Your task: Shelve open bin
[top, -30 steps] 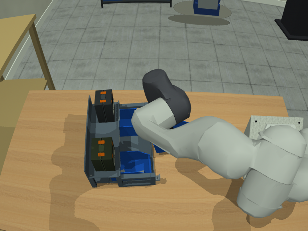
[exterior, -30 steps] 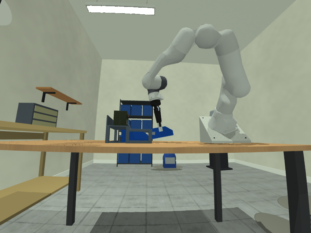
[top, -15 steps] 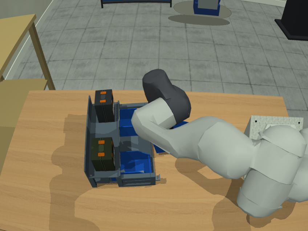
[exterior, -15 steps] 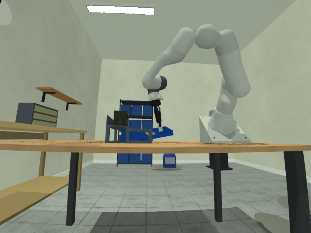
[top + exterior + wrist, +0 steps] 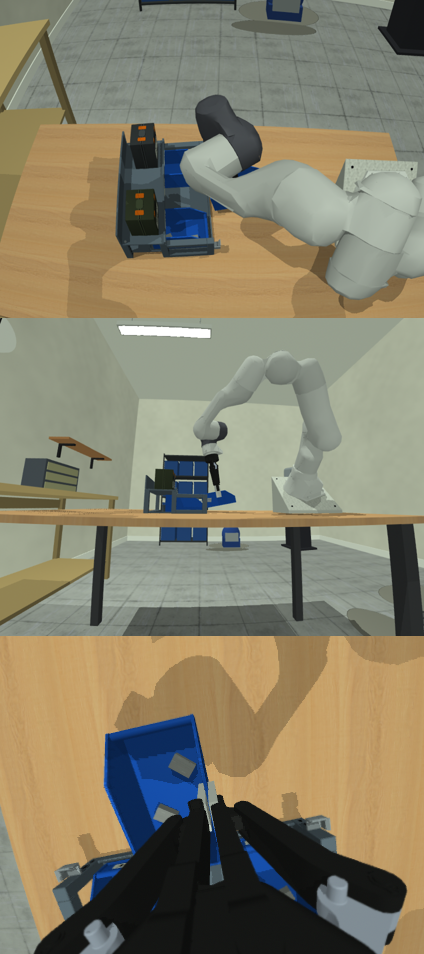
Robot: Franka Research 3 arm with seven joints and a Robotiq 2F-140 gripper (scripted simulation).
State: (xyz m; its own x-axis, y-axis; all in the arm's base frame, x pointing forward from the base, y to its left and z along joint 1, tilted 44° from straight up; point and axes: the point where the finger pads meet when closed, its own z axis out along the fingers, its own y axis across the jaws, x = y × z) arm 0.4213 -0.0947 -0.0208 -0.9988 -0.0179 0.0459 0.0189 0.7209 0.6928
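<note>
The blue open bin [image 5: 219, 204] [image 5: 226, 497] [image 5: 150, 793] hangs tilted above the table, its low front end toward the robot base and higher than its rear. Two grey parts [image 5: 182, 765] [image 5: 165, 813] show inside. My gripper [image 5: 218, 493] [image 5: 208, 792] is shut on one side wall of the bin. The shelf [image 5: 188, 243] [image 5: 190, 495] [image 5: 67, 898] holds other blue bins [image 5: 176, 164] [image 5: 191, 222] either side of the free place [image 5: 186, 198]. The tilted bin's rear end is at the shelf's front; the fingers hide whether they touch.
The upper board [image 5: 142, 177] covers the shelf's rear. A black box [image 5: 145, 154] and a dark green box [image 5: 142, 222] [image 5: 164, 478] stand on it, one toward each end. Small brackets [image 5: 217, 244] [image 5: 317, 823] stick out at the shelf's front.
</note>
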